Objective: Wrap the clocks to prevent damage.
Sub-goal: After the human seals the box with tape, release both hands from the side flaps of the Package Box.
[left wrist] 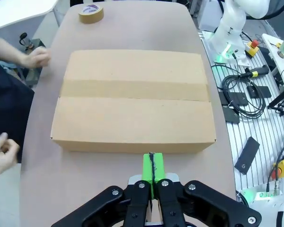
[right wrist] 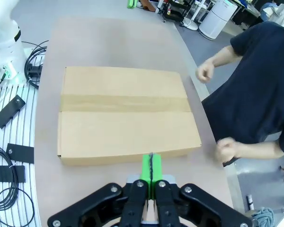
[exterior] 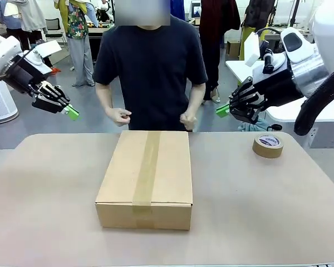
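Taped box [exterior: 146, 179] mid-table, edges clear

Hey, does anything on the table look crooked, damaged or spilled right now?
Nothing stands out. The cardboard box sits flat and square on the table, closed, with its tape strip running straight along the top seam. The tape roll lies flat on the table, apart from the box. No dents or spills show.
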{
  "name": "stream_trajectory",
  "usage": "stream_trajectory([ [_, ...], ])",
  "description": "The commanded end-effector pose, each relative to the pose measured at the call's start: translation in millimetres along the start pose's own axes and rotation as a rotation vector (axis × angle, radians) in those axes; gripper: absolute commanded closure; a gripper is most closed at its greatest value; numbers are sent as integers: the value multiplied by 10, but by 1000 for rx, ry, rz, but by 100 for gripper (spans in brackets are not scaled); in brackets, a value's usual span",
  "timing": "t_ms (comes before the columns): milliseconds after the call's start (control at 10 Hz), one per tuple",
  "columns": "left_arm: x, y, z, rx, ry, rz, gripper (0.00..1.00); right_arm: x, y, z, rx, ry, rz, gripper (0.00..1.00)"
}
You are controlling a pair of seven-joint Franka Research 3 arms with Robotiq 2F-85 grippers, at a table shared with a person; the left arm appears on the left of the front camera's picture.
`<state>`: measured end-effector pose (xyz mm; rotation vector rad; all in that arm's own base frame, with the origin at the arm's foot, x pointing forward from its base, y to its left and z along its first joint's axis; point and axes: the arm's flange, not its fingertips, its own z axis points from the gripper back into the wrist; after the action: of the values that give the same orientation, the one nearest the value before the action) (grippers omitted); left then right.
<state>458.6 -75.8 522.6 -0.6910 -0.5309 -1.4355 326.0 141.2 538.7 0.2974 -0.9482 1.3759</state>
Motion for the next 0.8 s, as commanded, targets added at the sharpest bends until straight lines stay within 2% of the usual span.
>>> stream_trajectory([
  [0, 27, 52, 0, -3, -6, -2, 100, -20, -25, -61, -4, 12, -3, 99],
  [700, 27, 52, 0, -3, -6, -2, 100, -20, -25, -61, -4, 12, -3, 99],
])
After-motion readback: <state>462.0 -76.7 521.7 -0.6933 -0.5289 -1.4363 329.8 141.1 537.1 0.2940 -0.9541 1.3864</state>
